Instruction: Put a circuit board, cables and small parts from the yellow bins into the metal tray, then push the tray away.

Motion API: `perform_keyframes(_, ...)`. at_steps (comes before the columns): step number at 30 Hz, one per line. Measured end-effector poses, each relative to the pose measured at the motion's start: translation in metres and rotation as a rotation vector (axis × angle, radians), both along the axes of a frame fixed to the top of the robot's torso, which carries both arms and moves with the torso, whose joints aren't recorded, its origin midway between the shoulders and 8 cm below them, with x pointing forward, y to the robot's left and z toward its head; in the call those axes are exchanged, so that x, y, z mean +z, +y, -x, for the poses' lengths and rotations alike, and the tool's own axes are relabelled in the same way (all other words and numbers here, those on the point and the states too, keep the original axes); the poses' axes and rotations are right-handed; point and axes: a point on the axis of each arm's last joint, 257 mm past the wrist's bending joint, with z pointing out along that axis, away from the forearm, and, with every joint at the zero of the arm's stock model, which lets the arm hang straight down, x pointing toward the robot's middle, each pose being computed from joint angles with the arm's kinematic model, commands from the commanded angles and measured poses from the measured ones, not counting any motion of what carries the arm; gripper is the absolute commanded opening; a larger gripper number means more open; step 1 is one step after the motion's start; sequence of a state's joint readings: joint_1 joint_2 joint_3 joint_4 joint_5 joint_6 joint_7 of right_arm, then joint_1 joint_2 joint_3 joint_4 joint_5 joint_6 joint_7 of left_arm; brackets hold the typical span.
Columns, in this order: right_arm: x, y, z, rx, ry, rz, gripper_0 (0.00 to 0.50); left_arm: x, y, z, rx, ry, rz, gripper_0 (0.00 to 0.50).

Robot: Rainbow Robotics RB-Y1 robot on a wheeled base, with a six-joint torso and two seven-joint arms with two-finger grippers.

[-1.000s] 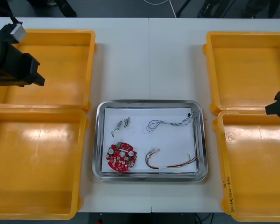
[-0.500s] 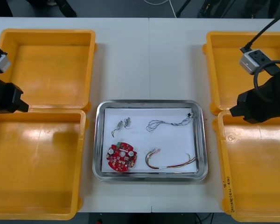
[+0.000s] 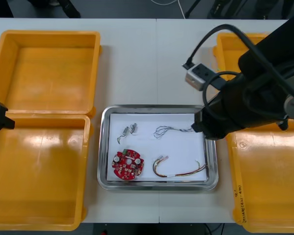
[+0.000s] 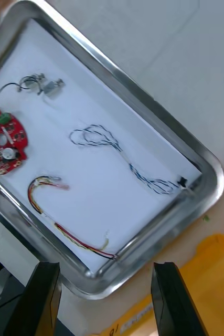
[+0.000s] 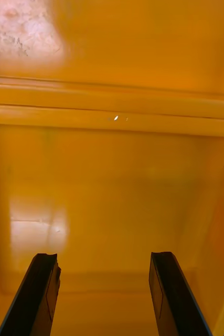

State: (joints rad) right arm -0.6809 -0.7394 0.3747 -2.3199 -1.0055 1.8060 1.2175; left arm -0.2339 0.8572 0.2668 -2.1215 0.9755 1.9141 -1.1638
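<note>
Left gripper (image 5: 103, 255), fingers wide and empty, hangs over glossy yellow plastic bins (image 3: 44, 171) left of the shiny, round-cornered metal tray (image 3: 104, 147), likely parked out of the way. White inside, the tray holds small metal parts (image 3: 128, 129), round red circuit board (image 3: 127, 165), twisted blue and white cable (image 3: 179, 129), looped red and yellow cable (image 3: 179, 170). Right gripper (image 4: 105, 264), wide and empty, hovers above the tray's right rim, seemingly lining up the push.

4 yellow bins (image 3: 49, 73), 1 tray (image 3: 157, 107), 1 circuit board (image 3: 127, 164), 2 cables (image 3: 176, 129).

Light table (image 3: 157, 63), metal tray (image 3: 157, 108) at its middle — two yellow bins (image 3: 44, 73) each side
</note>
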Motion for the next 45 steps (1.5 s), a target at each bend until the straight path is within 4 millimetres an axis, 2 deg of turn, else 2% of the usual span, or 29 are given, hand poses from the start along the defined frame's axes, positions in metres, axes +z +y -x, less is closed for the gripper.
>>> perform_keyframes(5, -0.010, 0.031, 0.010, 0.098, -0.014, 0.030, 0.500, -0.004, 0.003, 0.007, 0.004, 0.003, -0.010, 0.500)
perform_keyframes(13, -0.035, 0.067, 0.026, 0.252, -0.050, 0.087, 0.500, -0.004, 0.004, 0.011, 0.004, 0.000, -0.017, 0.500)
perform_keyframes(21, -0.069, 0.088, 0.047, 0.372, -0.062, 0.138, 0.500, -0.004, 0.004, 0.011, 0.004, 0.000, -0.018, 0.500)
perform_keyframes(28, -0.097, 0.093, 0.064, 0.484, -0.035, 0.193, 0.500, -0.004, 0.004, 0.011, 0.003, 0.000, -0.018, 0.500)
perform_keyframes(40, -0.129, 0.087, 0.051, 0.565, 0.026, 0.276, 0.500, -0.004, 0.004, 0.011, 0.003, -0.001, -0.018, 0.500)
perform_keyframes(45, -0.145, 0.090, 0.058, 0.571, 0.066, 0.291, 0.500, -0.004, 0.004, 0.011, 0.003, -0.001, -0.018, 0.500)
